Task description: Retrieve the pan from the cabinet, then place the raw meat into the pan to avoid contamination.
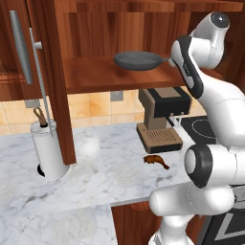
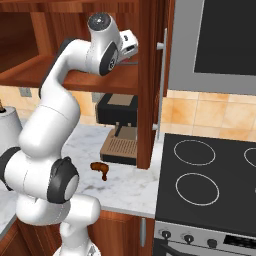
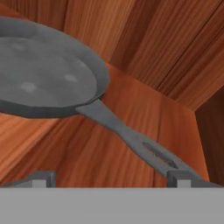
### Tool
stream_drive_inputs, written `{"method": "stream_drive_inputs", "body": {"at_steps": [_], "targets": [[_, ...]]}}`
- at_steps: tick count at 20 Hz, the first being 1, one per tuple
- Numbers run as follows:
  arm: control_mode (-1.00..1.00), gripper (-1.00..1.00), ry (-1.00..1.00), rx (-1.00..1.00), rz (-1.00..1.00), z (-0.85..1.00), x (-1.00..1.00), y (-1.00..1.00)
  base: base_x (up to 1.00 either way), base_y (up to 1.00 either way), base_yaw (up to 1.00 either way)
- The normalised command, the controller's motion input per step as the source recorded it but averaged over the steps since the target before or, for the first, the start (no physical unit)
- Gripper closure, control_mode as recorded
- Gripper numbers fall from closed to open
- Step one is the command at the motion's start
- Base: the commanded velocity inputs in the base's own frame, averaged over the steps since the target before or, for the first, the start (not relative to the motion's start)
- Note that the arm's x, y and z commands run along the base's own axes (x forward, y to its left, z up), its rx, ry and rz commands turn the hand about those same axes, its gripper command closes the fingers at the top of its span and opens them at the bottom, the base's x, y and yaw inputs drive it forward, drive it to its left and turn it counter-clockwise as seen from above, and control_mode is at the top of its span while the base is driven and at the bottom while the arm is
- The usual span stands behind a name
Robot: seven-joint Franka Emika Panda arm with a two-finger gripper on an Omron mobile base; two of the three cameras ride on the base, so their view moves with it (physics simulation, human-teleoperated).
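The pan [image 1: 138, 61] is a shallow dark grey frying pan lying flat on the shelf of the open wooden cabinet [image 1: 95, 74], with its long handle pointing right. My arm reaches up to that shelf. In the hand view the pan [image 3: 48, 83] lies ahead at upper left. Its handle [image 3: 140, 144] runs down to behind my right fingertip [image 3: 181, 179]. My gripper [image 3: 111, 180] is open, level with the handle's end, with nothing held. The raw meat [image 1: 155, 161] [image 2: 99, 168], a small reddish-brown drumstick, lies on the marble counter [image 1: 95, 177] below.
A brown and black coffee machine [image 1: 160, 119] [image 2: 119, 127] stands under the shelf, just behind the meat. A white canister [image 1: 48, 148] stands at the left by the open cabinet door [image 1: 21, 48]. To the right lie a black stove top [image 2: 210, 180] and a microwave [image 2: 225, 35].
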Motion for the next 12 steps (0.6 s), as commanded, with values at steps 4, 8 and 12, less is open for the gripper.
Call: {"method": "stream_drive_inputs", "body": {"at_steps": [4,8,12], "targets": [[-1.0,-1.0,0.03,0.0,0.0,-0.09,0.39,-0.13,0.0,0.0,0.0],[-1.0,-1.0,0.01,0.0,0.0,-0.1,0.37,-0.12,0.0,0.0,0.0],[-1.0,-1.0,0.02,0.0,0.0,-0.12,0.34,-0.11,0.0,0.0,0.0]]}}
